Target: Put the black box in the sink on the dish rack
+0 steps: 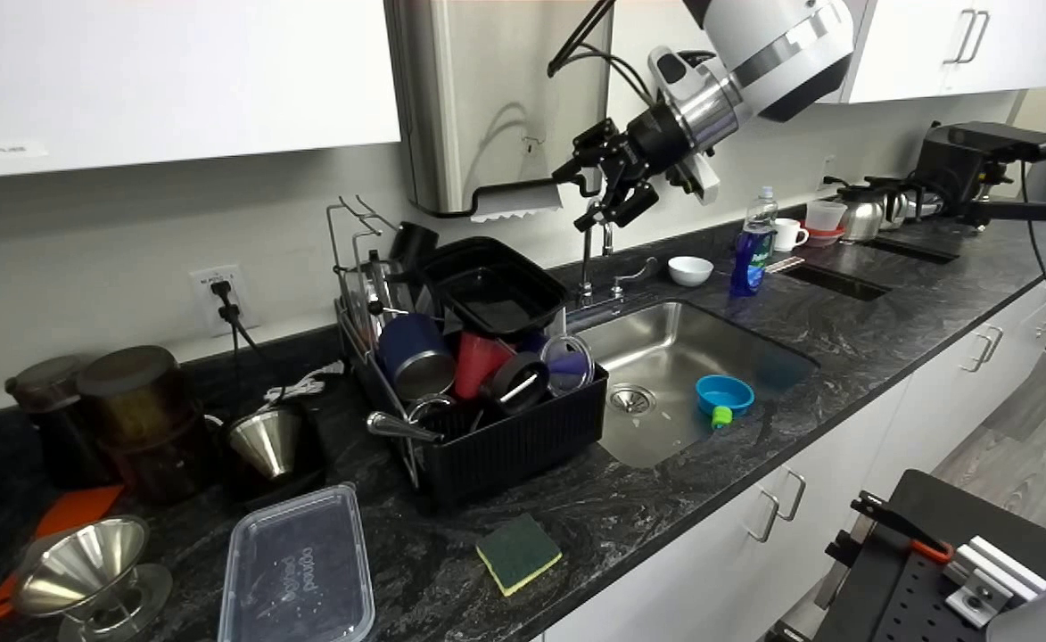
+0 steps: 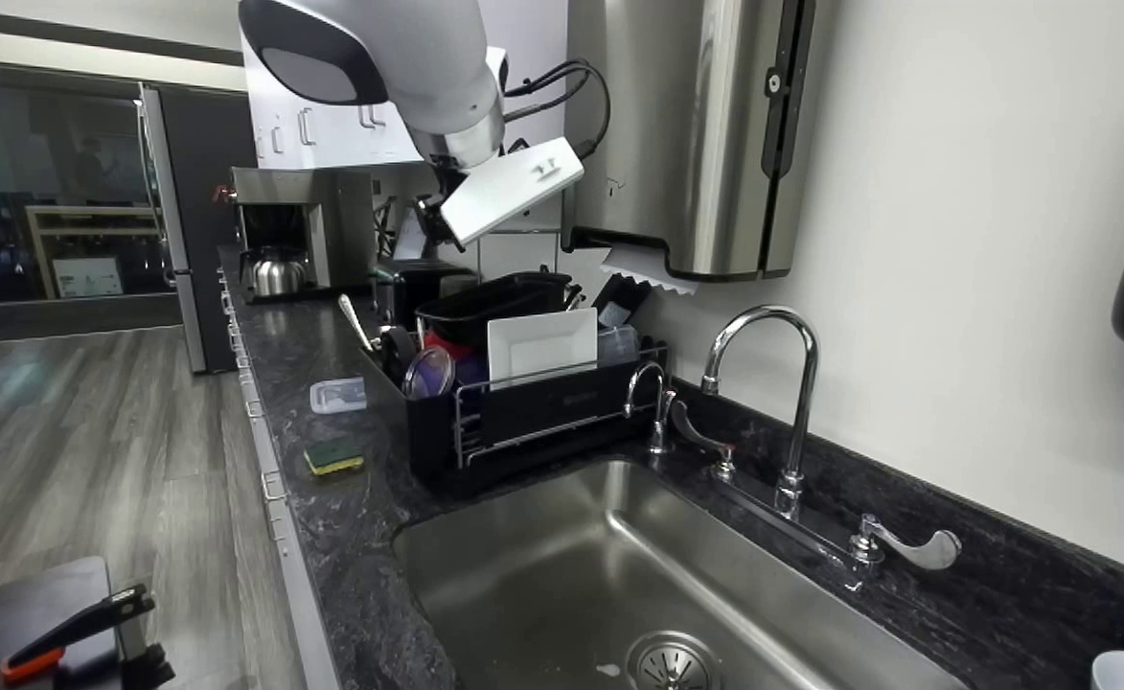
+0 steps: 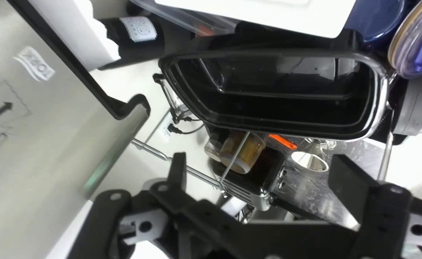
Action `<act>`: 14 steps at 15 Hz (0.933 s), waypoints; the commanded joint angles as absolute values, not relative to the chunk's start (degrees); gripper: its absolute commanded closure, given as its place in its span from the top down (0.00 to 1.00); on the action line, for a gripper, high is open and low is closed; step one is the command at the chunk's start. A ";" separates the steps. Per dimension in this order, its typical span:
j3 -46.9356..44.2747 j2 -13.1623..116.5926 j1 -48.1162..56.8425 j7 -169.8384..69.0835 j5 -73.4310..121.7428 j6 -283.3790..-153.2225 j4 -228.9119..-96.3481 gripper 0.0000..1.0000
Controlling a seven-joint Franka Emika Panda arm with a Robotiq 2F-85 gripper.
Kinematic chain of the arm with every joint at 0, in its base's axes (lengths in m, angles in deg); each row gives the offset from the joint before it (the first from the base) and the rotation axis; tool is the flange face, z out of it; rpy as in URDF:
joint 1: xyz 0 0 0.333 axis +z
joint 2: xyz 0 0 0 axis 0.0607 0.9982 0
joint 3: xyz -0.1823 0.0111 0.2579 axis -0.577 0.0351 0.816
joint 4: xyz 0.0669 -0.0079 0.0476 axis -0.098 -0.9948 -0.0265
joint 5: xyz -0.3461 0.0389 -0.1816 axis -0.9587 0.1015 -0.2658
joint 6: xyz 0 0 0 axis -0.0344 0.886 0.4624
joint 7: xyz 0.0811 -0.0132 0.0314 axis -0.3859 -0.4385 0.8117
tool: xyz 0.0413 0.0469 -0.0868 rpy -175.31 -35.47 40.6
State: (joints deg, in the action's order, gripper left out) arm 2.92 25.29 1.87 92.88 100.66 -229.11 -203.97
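The black box, an open rectangular tray, lies tilted on top of the dishes in the dish rack; it shows in both exterior views (image 1: 498, 299) (image 2: 499, 307) and in the wrist view (image 3: 286, 108). The black dish rack (image 1: 523, 450) (image 2: 562, 414) stands beside the steel sink (image 1: 665, 334) (image 2: 533, 551). My gripper (image 1: 573, 198) is open and empty, raised above the rack and apart from the box. In the wrist view its two fingers (image 3: 259, 167) are spread wide with nothing between them. In an exterior view the fingers are largely hidden behind a white plate on the wrist (image 2: 514, 192).
The paper towel dispenser (image 1: 514, 98) hangs on the wall close to the gripper. The sink holds a blue bowl (image 1: 724, 392) with a small green item. The faucet (image 2: 801, 402) rises behind the sink. A sponge (image 1: 520, 551) and a clear lid (image 1: 300, 571) lie near the rack.
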 commanded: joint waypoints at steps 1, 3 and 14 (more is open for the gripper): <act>3.09 20.37 1.67 87.68 99.73 -238.64 -208.14 1.00; 4.13 17.87 0.92 85.72 99.80 -245.27 -210.23 1.00; 9.41 7.36 -4.81 68.74 89.72 -260.59 -222.61 1.00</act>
